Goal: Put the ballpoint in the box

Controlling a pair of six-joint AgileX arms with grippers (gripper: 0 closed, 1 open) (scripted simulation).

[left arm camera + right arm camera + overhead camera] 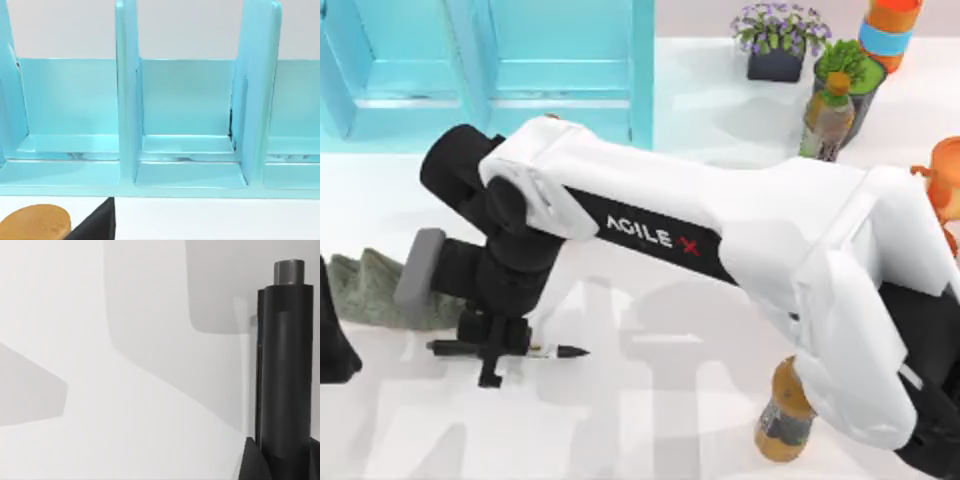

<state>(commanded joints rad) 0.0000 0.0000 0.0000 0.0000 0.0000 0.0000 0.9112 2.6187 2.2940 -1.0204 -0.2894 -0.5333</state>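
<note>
At the top view's far left edge, our left arm is sitting parked, and we cannot tell how its gripper stands; beside it a grey-green cloth is lying on the white desk. Behind, the turquoise box is standing with open compartments facing us. Moving right, our right gripper is reaching down over the ballpoint, which is lying flat on the desk with its tip pointing right; the fingers are straddling the barrel near its blunt end and look clenched on it. We are judging the pen light, stiff and smooth, likely to roll or pivot, so a hold nearer mid-barrel would steady it. Further right, a brown bottle is standing near the front edge, with potted plants at the back.
</note>
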